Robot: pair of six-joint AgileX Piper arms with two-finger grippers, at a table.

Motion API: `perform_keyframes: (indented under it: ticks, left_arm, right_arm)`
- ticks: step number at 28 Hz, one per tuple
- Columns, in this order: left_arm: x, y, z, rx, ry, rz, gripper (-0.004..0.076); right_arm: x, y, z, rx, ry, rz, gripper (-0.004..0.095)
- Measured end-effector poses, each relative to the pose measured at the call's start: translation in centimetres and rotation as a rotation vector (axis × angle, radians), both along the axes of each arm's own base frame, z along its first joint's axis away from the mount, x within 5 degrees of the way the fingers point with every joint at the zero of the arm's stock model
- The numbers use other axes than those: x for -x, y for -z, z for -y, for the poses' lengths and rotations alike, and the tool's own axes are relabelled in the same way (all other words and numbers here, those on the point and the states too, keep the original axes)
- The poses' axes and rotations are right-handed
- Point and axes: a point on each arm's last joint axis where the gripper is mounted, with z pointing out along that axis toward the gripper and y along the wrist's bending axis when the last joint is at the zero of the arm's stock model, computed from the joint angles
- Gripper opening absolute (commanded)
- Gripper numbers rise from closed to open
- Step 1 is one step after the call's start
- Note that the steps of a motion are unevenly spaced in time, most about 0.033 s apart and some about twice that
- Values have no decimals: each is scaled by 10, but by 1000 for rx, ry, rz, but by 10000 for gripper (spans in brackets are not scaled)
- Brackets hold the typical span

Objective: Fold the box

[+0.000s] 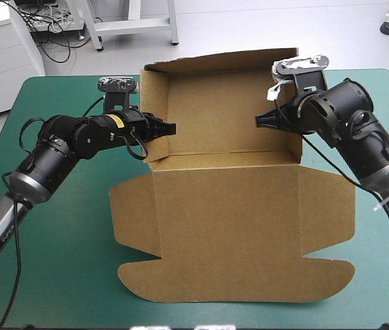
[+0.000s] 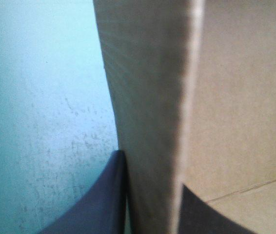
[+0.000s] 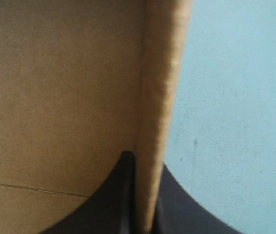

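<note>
The brown box [image 1: 236, 227] is held up over the middle of the table. Its far half is an open tray with raised walls [image 1: 222, 113], and its lid is open toward the near edge. My left gripper [image 1: 170, 128] is at the tray's left wall, one black finger inside and one outside. The left wrist view shows that gripper [image 2: 152, 170] shut on the wall [image 2: 147, 97]. My right gripper [image 1: 258, 122] reaches over the tray's right wall from the right. In the right wrist view this gripper [image 3: 145, 161] is shut on the wall's edge [image 3: 160, 87].
The teal-green cover [image 1: 64, 261] shows on both sides of the box, also outside the walls in the left wrist view [image 2: 45, 122] and the right wrist view [image 3: 235, 97]. The lid's rounded flaps [image 1: 335, 275] reach close to the table's near edge.
</note>
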Motion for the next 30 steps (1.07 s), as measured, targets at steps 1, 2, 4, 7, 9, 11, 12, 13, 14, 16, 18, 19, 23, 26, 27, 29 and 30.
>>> perform_keyframes:
  ticks: [1,2,4,7,9,11,12,13,14,16,18,19,23,26,27,29,30]
  left_arm:
    - [-1,1,0,-5,-2,0,-32]
    - [-2,1,0,-9,-5,2,-32]
    - [-2,2,-1,-24,-8,3,-32]
    - [-2,0,-2,-54,-7,-2,-32]
    - [-3,-4,-3,-76,-4,-9,-32]
    - [-5,-6,-2,-103,-7,-29,-32]
    - [-7,-6,-2,-121,-7,-43,-32]
    - [-10,-4,-2,-143,-6,-65,-32]
    - [-12,-4,-1,-158,-7,-77,-32]
    - [-19,1,1,-197,-7,-121,-32]
    - [-27,7,4,-225,-10,-168,-32]
    - [-30,10,6,-235,-9,-186,-32]
    - [-45,27,14,-275,-4,-279,-32]
    - [-59,44,23,-291,-6,-353,-32]
    - [-63,49,25,-297,-6,-372,-32]
    - [-68,58,28,-310,-5,-405,-32]
    - [-74,70,31,-327,-4,-444,-32]
  right_arm:
    - [0,0,0,-1,3,-3,0]
    - [1,0,0,-1,5,-4,0]
    - [1,0,0,-10,10,-9,0]
    - [2,1,0,-23,17,-26,0]
    - [1,4,-2,-26,21,-50,0]
    - [-2,10,-5,-24,23,-80,-2]
    - [-4,14,-7,-25,25,-99,-2]
    - [-6,17,-8,-27,24,-113,-2]
    - [-8,20,-10,-27,26,-128,-2]
    - [-12,27,-14,-27,26,-162,-2]
    - [-16,33,-14,-38,29,-197,-2]
    - [-19,37,-13,-47,30,-213,-2]
    - [-35,51,-4,-88,24,-289,-2]
    - [-51,67,3,-107,18,-353,-2]
    - [-55,72,5,-105,16,-366,-2]
    - [-61,81,4,-97,11,-390,-2]
    - [-67,91,2,-88,4,-417,-2]
